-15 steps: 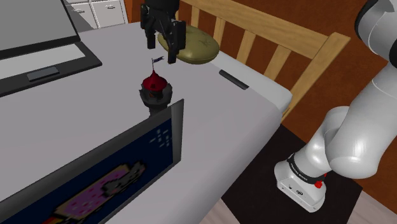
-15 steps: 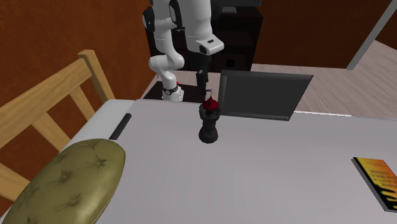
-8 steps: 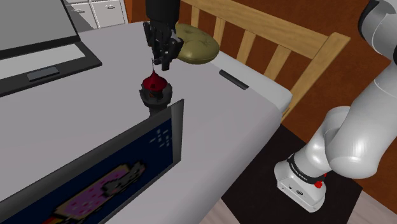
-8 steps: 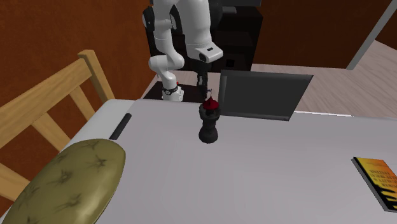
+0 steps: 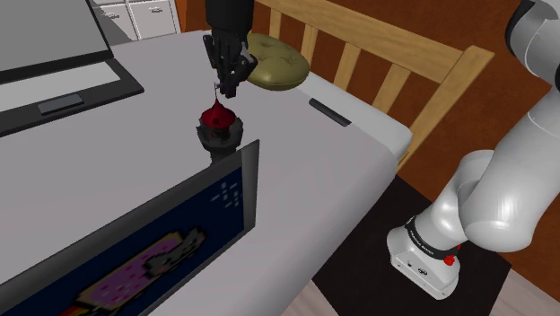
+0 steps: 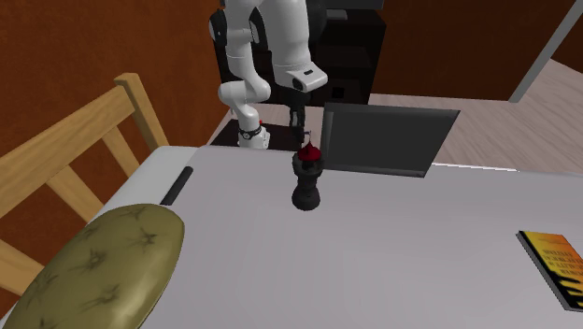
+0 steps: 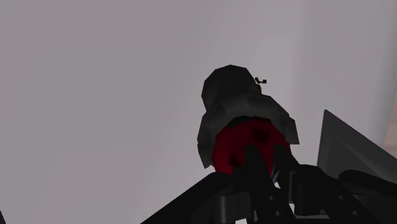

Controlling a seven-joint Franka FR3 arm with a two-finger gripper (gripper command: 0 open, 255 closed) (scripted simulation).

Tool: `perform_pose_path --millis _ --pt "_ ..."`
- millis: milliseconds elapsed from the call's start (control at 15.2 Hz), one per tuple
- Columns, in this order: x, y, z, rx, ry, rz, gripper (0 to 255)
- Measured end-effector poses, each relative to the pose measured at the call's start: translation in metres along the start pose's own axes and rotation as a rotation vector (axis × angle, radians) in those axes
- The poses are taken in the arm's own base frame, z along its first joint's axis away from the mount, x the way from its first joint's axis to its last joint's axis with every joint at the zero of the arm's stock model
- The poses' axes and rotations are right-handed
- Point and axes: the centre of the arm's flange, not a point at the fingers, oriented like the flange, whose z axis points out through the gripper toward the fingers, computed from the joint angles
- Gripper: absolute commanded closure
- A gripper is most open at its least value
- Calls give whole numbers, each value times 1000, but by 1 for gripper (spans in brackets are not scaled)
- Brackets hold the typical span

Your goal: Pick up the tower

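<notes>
Gripper (image 5: 230,87) is hanging straight down over the tower (image 5: 218,128), upper centre of shoulder view. Fingers are pressing together w/ no visible gap, tips right at the thin flag mast atop the red dome; they appear to be pinching it.

Tower (dark body, red dome) is standing upright on the grey table (image 5: 314,171), base resting on the surface. It is sitting just behind the top edge of an open screen (image 5: 135,256) showing a pixel cat, lower left of frame.

Second ext. view: tower (image 6: 307,182) is standing approx. centre frame, gripper (image 6: 301,134) directly above it, dark back of the screen (image 6: 383,140) just to the right.

Wrist view: fingers (image 7: 254,167) are overlapping the red dome of the tower (image 7: 242,111).

Also on/around table:
- olive cushion (image 5: 278,61), top centre, by a wooden chair (image 5: 395,76)
- slim black bar (image 5: 330,112) lying nr the table edge
- 2nd laptop (image 5: 54,81), upper left
- book (image 6: 556,266), lower right of second ext. view
</notes>
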Motion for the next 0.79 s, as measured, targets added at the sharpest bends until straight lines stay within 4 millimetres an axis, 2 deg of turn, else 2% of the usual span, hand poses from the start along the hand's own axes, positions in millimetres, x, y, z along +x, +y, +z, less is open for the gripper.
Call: perform_pose_path --millis 198,792 --pt "1 -1 -10 2 -1 0 255" --pt "8 -1 -57 2 -1 0 255"
